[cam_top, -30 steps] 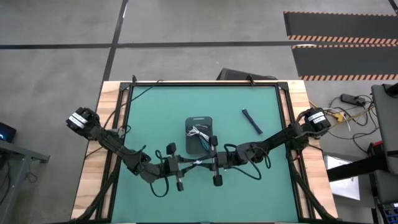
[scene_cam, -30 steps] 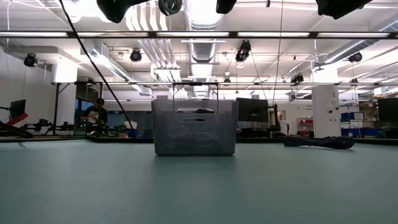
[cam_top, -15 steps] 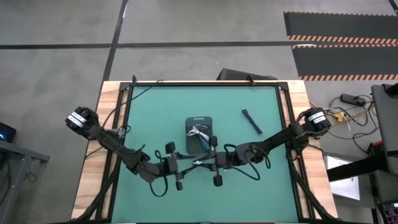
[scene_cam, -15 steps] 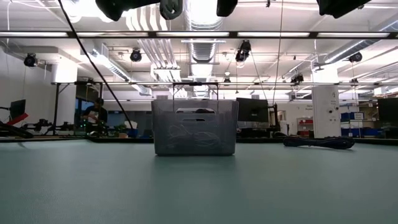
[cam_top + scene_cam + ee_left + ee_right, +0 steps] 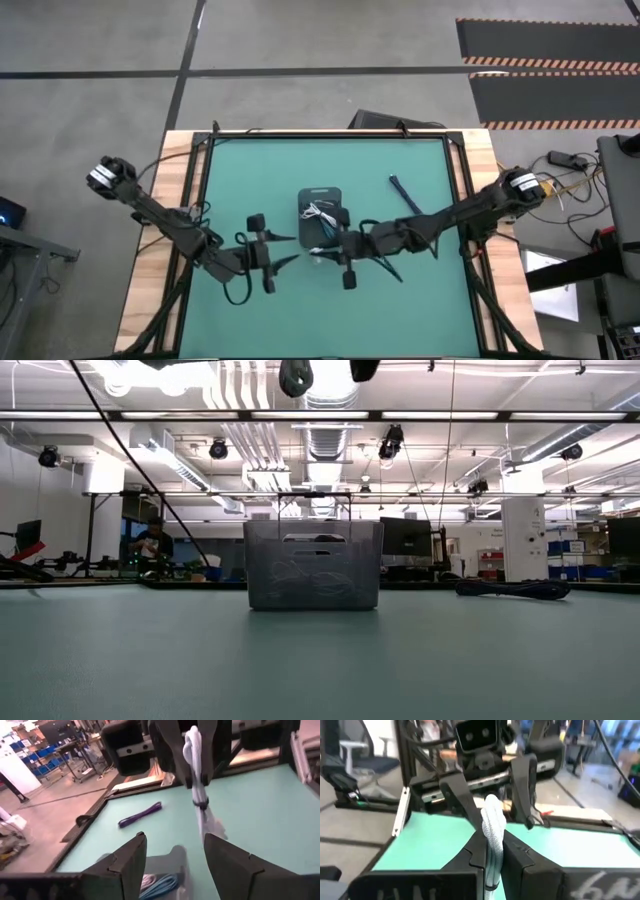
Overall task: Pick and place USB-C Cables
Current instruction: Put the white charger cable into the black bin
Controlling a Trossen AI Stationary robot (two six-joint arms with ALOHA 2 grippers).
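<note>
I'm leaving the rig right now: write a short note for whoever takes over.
Right hand: shut on a white cable, held above the table by the tray's near end.
Left hand: open and empty, facing the right hand, left of the tray.
Cables: white and blue ones already lie in the tray; a dark one lies on the mat right of the tray.
Done: some cables placed.
Left: drop the held white cable into the tray, then fetch the dark one.
</note>
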